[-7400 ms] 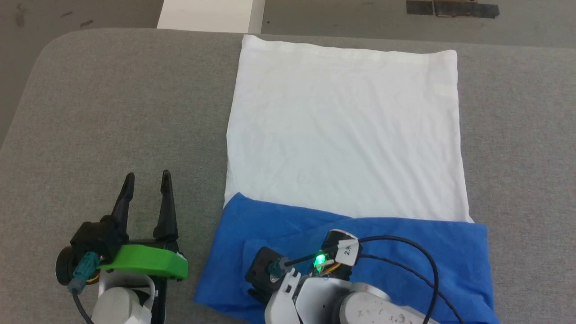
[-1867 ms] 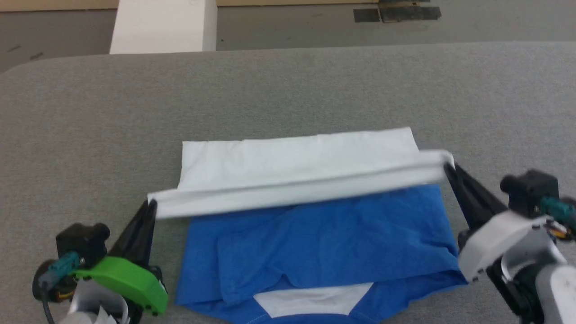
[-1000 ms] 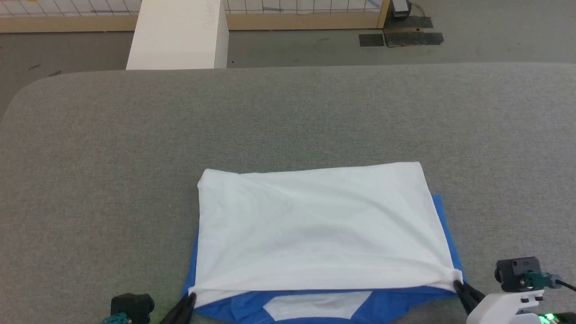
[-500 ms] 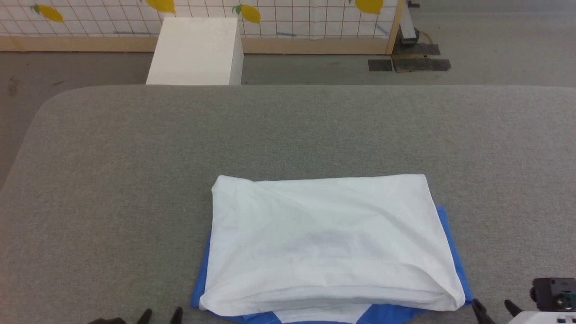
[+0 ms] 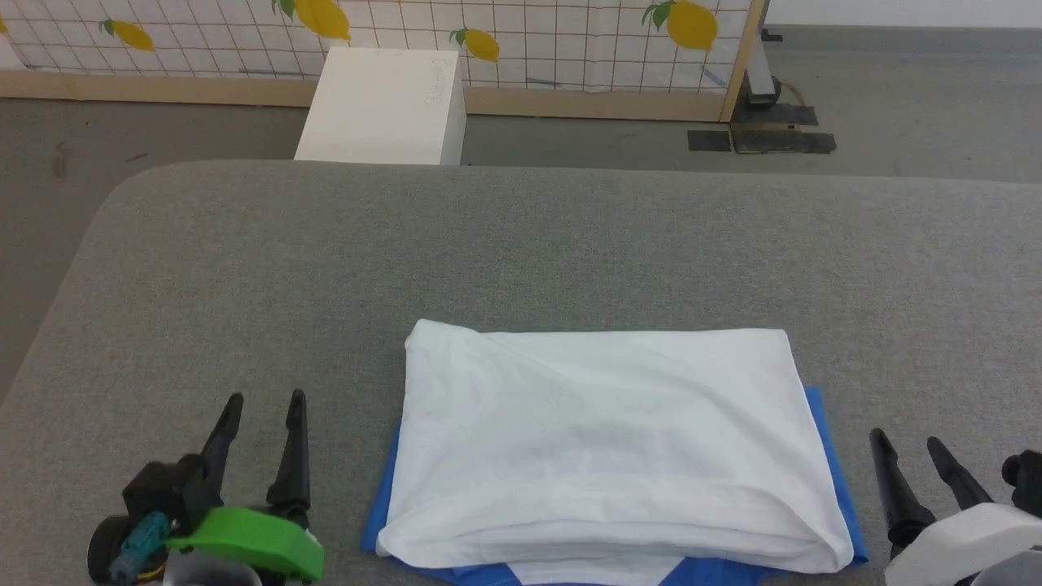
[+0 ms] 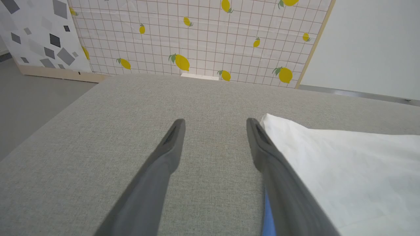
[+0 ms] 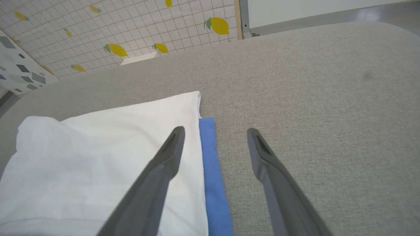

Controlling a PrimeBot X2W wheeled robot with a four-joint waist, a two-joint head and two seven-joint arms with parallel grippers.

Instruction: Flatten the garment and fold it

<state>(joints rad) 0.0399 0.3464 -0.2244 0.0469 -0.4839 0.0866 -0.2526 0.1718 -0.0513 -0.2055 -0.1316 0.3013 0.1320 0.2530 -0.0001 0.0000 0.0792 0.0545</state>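
Note:
The garment [image 5: 602, 439] lies folded near the table's front edge, its white body on top and blue sleeve cloth peeking out along the right side [image 7: 210, 170] and underneath. My left gripper [image 5: 262, 399] stands open to the left of it, nothing between its fingers; the left wrist view has the white cloth [image 6: 344, 164] just right of its right finger [image 6: 262, 147]. My right gripper [image 5: 906, 438] is open at the garment's right side, apart from the cloth. In the right wrist view its left finger [image 7: 164, 164] hangs over the white edge.
The grey padded table [image 5: 521, 244] stretches far beyond the garment. Past its far edge stand a white box [image 5: 383, 106] on the floor, a lemon-patterned grid panel [image 5: 521, 32], and dark floor mats [image 5: 761, 140].
Both grippers dragged the white hem forward over the blue sleeves, let it go and opened. The arms have drawn back to each side, and the head camera has tilted up.

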